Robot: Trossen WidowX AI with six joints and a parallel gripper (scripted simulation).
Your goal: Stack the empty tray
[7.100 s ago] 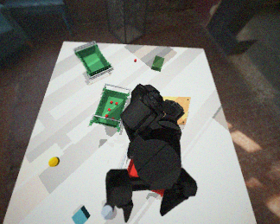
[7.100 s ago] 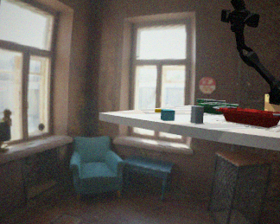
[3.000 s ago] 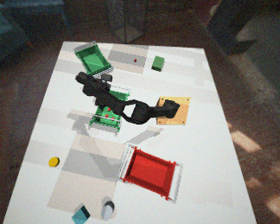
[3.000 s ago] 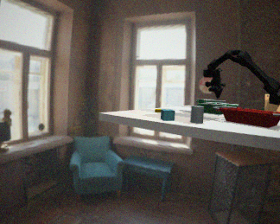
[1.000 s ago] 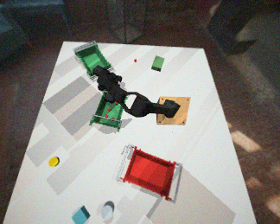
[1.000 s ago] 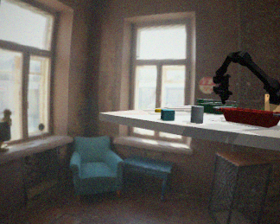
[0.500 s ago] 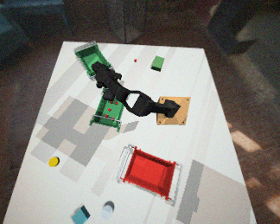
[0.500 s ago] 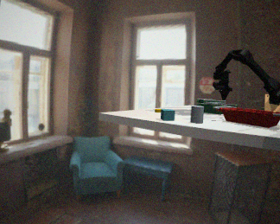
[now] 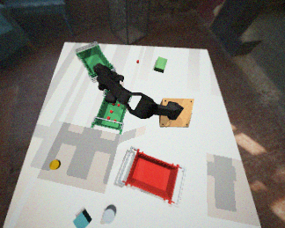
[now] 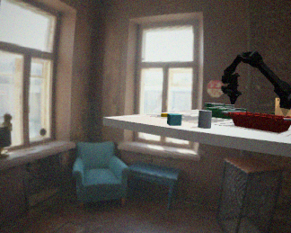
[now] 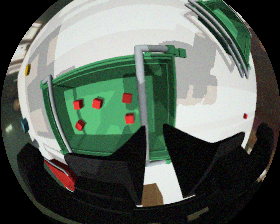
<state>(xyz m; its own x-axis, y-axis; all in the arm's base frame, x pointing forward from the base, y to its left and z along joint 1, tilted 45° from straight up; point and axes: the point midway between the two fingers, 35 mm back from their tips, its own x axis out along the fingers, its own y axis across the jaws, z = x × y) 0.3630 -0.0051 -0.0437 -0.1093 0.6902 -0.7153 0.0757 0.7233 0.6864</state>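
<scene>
The loaded green tray (image 9: 117, 113) (image 11: 110, 129) stands on the table with several small red blocks inside. One wire bar (image 11: 56, 115) lies across its end away from my gripper, just inside the rim. The other bar (image 11: 141, 90) is inward of its end wall, over the inside, and looks lowered. My gripper (image 9: 108, 99) (image 10: 233, 101) (image 11: 154, 128) is slightly open above that end. That bar runs beside one fingertip and is not clamped. The empty green tray (image 9: 93, 55) (image 11: 225, 22) lies at the far left corner, bars at its ends.
A red tray (image 9: 150, 177) (image 10: 261, 121) (image 11: 60, 174) with wire bars stands nearer the front. A green block (image 9: 161, 62), small red block (image 9: 137, 62) (image 11: 245, 116), yellow disc (image 9: 54, 164), teal block (image 9: 82, 219) (image 10: 174, 119) and grey cylinder (image 9: 109, 214) (image 10: 205, 119) stand around.
</scene>
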